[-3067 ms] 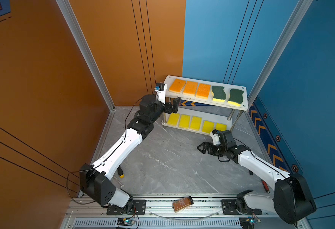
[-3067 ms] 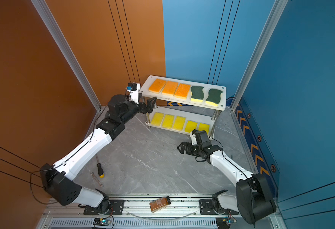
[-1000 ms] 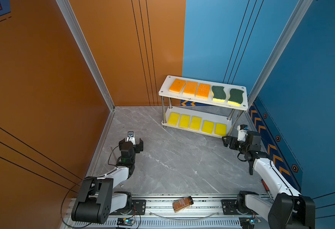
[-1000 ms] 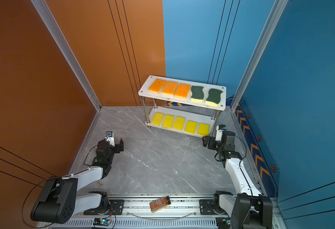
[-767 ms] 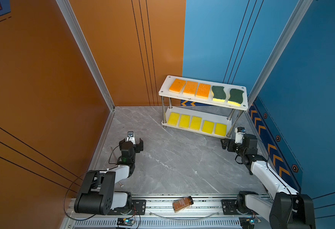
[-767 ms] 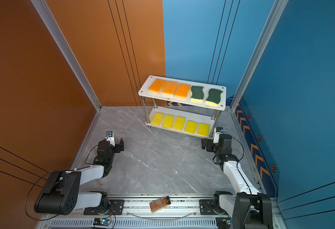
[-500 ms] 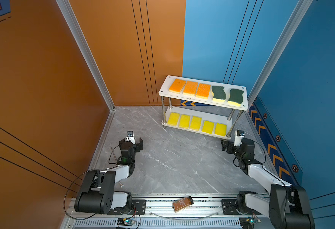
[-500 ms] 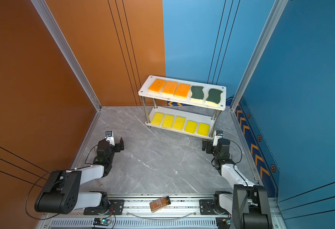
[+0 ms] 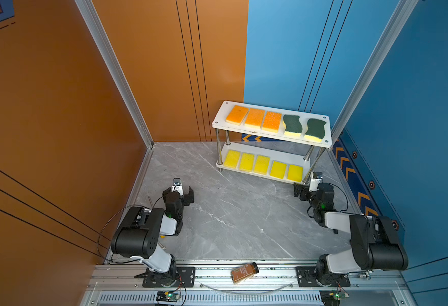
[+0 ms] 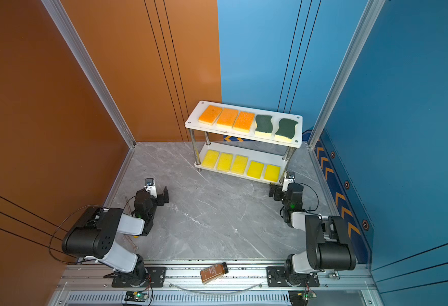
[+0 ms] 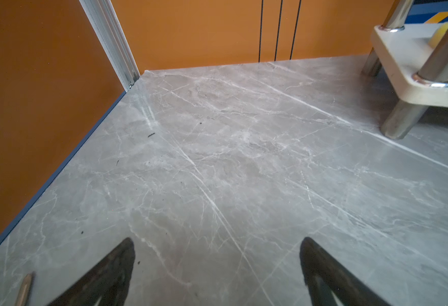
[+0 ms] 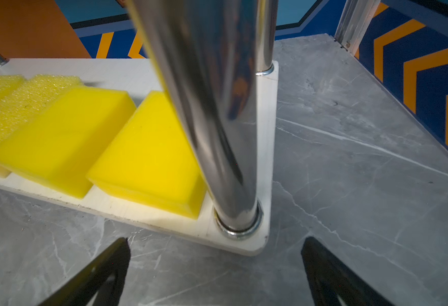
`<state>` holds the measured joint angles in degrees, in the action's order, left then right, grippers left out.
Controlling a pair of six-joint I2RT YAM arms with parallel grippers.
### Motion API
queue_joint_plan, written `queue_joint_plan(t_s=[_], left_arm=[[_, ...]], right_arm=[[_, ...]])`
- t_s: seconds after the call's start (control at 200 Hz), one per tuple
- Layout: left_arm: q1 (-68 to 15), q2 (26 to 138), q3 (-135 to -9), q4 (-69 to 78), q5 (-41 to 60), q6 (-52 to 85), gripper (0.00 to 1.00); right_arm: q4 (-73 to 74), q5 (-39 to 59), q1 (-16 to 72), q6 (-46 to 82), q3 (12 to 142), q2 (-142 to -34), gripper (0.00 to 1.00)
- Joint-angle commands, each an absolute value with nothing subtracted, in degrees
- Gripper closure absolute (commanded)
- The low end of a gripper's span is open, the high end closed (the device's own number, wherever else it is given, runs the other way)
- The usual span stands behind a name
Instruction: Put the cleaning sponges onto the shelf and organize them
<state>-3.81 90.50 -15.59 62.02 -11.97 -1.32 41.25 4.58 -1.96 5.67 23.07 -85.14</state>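
We find the shelf (image 9: pixel 219 122) standing at the far side of the grey marbled table (image 9: pixel 238 212), close to the blue wall. Its upper board carries three orange-topped sponges (image 9: pixel 254 118) side by side toward the left, and two wavy green-topped sponges (image 9: pixel 292 124) toward the right. Its lower board carries five yellow sponges (image 9: pixel 261 164) in a single row (in the right wrist view the two nearest the corner post look smooth and the next ones coarse-pored).

The left gripper (image 9: pixel 180 192) sits low over bare table near the orange wall, well apart from the shelf. Its jaws are spread wide and hold nothing. The right gripper (image 12: pixel 214 265) sits just in front of the shelf's front right corner, where a shiny metal post (image 12: pixel 225 148) meets the lower board. Its jaws are likewise spread wide and empty, touching neither board nor post.

A brown bottle (image 9: pixel 244 272) lies on its side on the metal rail (image 9: pixel 275 273) at the near edge, between the two arm bases.
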Motion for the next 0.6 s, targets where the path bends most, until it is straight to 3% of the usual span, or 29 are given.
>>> queue_joint_plan(t_s=[0.0,0.17,0.596], left_arm=[[-4.13,89.98,-16.92,63.11,-12.43,-2.04,0.02],[-1.78,89.66,-20.81,54.86,-13.19,1.06,0.02],[-2.06,89.65,-20.86,54.77,-13.36,0.97,0.02]], right_arm=[[44.31,0.62,-0.64,3.45,24.47,-86.25,0.00],[54.07,-2.76,0.35,3.75,20.99,-89.17,0.00],[52.03,-3.53,0.48,3.55,21.47,-88.63,0.00]])
